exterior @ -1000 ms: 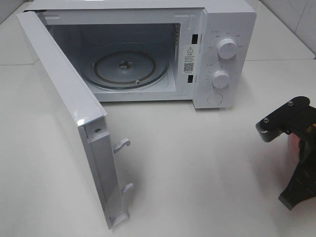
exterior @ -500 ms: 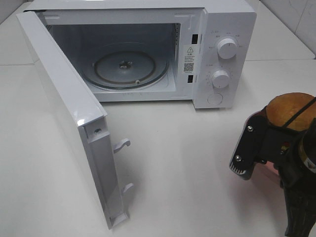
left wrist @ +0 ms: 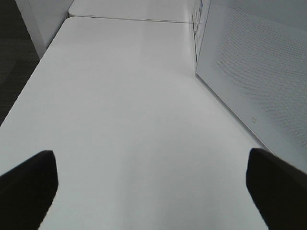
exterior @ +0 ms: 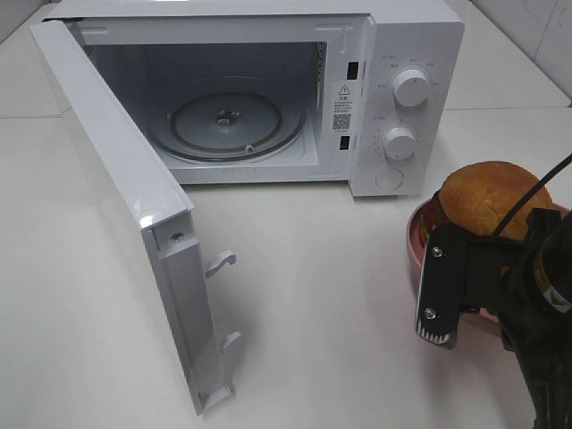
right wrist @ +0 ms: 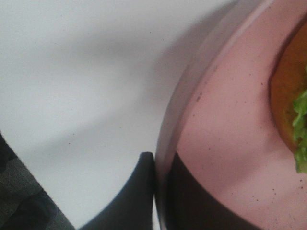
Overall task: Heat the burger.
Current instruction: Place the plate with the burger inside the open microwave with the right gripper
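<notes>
right gripper [right wrist: 160, 191] is clamping pink dish [right wrist: 230, 143] rim (burger [exterior: 487, 197] sitting inside); left gripper [left wrist: 151, 187], jaws apart, is hovering above white table [left wrist: 129, 96].

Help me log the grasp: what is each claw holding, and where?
Right claw clamps the pink dish by its rim, burger inside; left claw is open, holding nothing.

Lab-like test bench; white microwave [exterior: 438, 54] on plain white tables [exterior: 357, 313] pushed together
</notes>
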